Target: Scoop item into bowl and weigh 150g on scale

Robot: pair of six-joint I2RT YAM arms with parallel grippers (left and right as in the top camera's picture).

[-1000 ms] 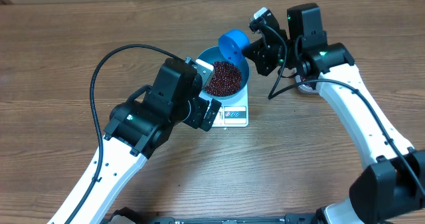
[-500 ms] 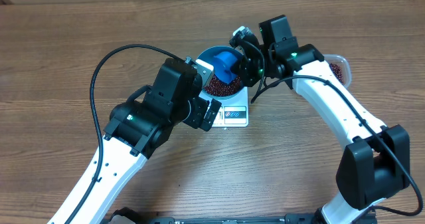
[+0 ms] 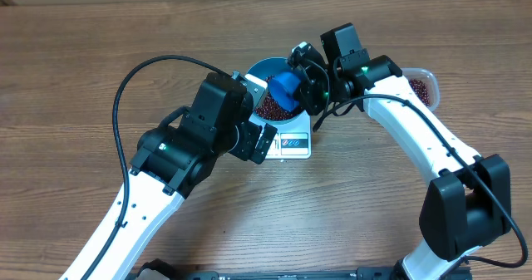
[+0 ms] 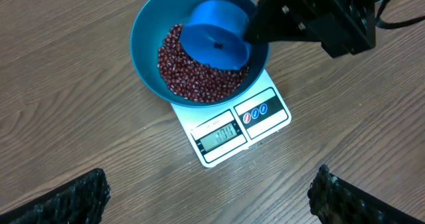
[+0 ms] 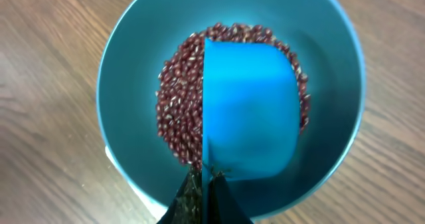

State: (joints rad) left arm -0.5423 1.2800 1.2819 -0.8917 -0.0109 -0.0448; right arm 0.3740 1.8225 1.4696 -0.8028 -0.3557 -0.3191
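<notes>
Scale (image 4: pixel 255 111) largely beneath bowl (image 4: pixel 147 44), display (image 4: pixel 220 136) digits apparently unreadable.

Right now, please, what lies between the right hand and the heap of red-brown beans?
The small blue scoop, gripped by the right hand, shown in the right wrist view.

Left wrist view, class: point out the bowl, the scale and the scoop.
bowl (image 4: pixel 145 41), left wrist view, bare inner wall on the left.
scale (image 4: pixel 220 133), left wrist view, its display.
scoop (image 4: pixel 214 43), left wrist view, flat base of its cup.
</notes>
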